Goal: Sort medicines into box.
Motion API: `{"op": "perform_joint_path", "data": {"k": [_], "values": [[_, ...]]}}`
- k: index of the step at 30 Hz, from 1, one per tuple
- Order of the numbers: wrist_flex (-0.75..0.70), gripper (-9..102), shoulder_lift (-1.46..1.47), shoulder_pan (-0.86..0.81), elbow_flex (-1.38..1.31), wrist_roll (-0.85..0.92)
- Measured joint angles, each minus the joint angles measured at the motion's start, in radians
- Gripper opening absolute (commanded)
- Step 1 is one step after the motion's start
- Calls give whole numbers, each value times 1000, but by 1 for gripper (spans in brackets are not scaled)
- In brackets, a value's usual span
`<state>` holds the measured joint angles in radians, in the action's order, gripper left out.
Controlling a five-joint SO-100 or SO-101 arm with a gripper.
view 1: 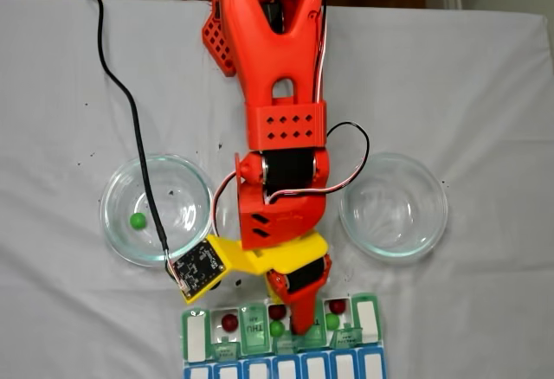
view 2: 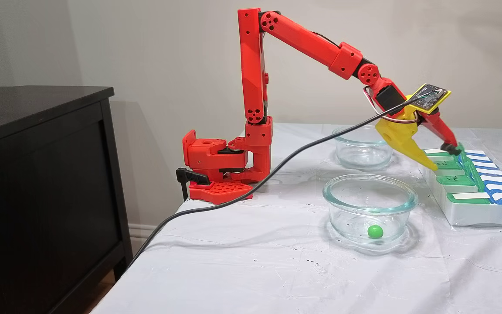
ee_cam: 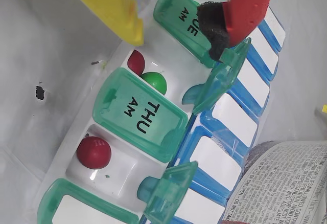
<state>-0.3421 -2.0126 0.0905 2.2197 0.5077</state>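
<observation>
The box (view 1: 197,337) lies at the table's near edge in a fixed view, with green day lids and a blue-lidded row (ee_cam: 230,116). In the wrist view one open compartment holds a dark red ball (ee_cam: 94,152). Beyond the THU lid (ee_cam: 138,114), another holds a red ball (ee_cam: 135,62) and a green ball (ee_cam: 154,82) together. One green ball (view 1: 137,221) (view 2: 374,231) rests in a glass dish (view 1: 117,228). My gripper (view 1: 299,323) (ee_cam: 176,32) (view 2: 442,159) hangs open low over the box, holding nothing. Its red finger's black pad (ee_cam: 212,24) is against a raised green lid.
A second glass dish (view 1: 394,206) sits right of the arm with nothing in it. A black cable (view 1: 130,111) runs across the left dish to the wrist camera board (view 1: 197,268). A dark cabinet (view 2: 37,174) stands beside the table. Printed paper (ee_cam: 281,183) lies past the box.
</observation>
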Motion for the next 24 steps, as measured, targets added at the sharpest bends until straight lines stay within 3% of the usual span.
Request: {"op": "perform_joint_path", "data": {"k": [4,5,12,18,21,24], "values": [[-161,0,-32,-48,-43,32],[-218,0,-37,-72,-74,51],[-462,0,-164,-204,-156,181],[-617,0,-238,-345,-176,446],[-640,15,-265,-394,-176,594],[-624,17,-318,-430,-137,658]]}}
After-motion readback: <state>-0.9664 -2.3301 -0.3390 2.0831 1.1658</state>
